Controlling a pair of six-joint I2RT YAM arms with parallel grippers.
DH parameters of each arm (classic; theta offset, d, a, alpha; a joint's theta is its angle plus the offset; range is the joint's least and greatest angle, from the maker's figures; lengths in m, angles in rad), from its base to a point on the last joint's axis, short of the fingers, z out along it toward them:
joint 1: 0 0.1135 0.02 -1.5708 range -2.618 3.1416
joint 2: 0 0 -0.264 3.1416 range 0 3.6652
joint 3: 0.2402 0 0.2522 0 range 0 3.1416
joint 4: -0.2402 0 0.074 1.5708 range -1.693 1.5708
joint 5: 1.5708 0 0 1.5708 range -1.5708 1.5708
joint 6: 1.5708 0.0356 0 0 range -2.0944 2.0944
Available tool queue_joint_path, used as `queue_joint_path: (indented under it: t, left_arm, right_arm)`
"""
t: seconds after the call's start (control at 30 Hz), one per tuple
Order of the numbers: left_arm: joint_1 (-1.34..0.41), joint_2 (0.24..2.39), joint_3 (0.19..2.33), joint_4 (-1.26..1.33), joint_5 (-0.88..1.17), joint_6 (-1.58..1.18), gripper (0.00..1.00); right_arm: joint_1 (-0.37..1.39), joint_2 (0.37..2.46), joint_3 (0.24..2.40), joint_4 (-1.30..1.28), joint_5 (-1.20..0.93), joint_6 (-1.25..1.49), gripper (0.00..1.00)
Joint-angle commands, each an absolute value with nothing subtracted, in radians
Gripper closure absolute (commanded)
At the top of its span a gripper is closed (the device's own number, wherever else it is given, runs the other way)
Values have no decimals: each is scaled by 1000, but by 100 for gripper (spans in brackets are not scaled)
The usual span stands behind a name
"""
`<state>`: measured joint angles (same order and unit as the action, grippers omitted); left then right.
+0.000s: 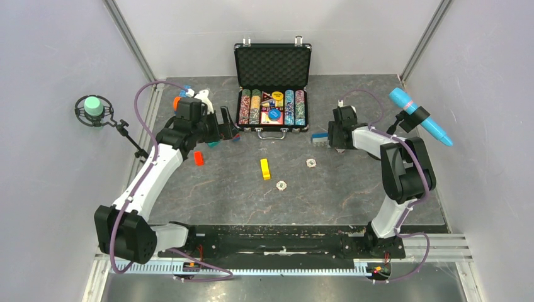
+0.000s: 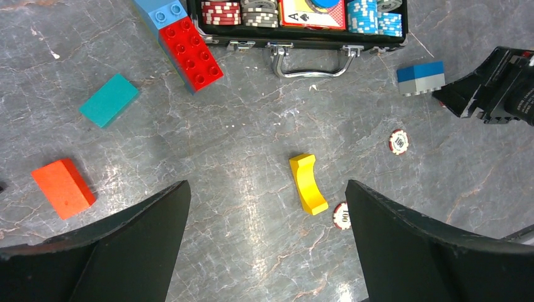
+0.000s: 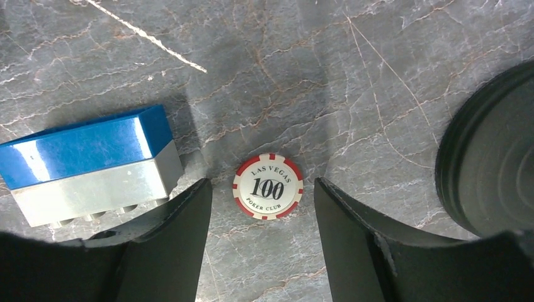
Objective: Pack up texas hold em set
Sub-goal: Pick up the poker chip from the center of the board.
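Observation:
The black briefcase (image 1: 272, 69) stands open at the back of the table, lid up, with rows of coloured chips inside; its silver handle (image 2: 313, 61) faces me. My right gripper (image 3: 261, 185) is open, low over the table, with a red-and-white "100" chip (image 3: 268, 186) lying flat between its fingertips. Two more such chips (image 1: 311, 163) (image 1: 281, 185) lie loose mid-table; both show in the left wrist view (image 2: 398, 141) (image 2: 342, 216). My left gripper (image 2: 266, 189) is open and empty, above the table left of the case.
A blue-and-grey brick (image 3: 88, 167) sits just left of my right gripper's fingers. A yellow curved block (image 2: 308, 184), red and blue bricks (image 2: 189, 47), a teal block (image 2: 108, 99) and an orange block (image 2: 63, 187) lie about. A dark round object (image 3: 497, 151) is at the right.

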<state>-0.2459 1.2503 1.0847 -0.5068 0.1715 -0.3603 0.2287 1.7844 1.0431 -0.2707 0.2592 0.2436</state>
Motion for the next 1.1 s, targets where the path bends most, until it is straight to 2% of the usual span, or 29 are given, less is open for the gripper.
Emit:
queue_joint_path:
  t: [0.0, 0.13, 0.53, 0.7, 1.07]
  left_arm:
    - [-238, 1247, 1080, -477, 203, -334, 0]
    - [-233, 1247, 1080, -477, 205, -334, 0]
    - [-228, 1239, 1077, -477, 217, -334, 0]
    - [-227, 1235, 1077, -477, 220, -334, 0]
    - [-227, 1225, 1073, -477, 223, -334, 0]
  right_arm:
    - [215, 1811, 1069, -273, 262, 232, 38]
    - [210, 1812, 1064, -277, 248, 233, 46]
    - [193, 1778, 981, -282, 210, 254, 42]
    - [184, 1754, 939, -280, 192, 249, 45]
    - [184, 1738, 912, -253, 136, 232, 67]
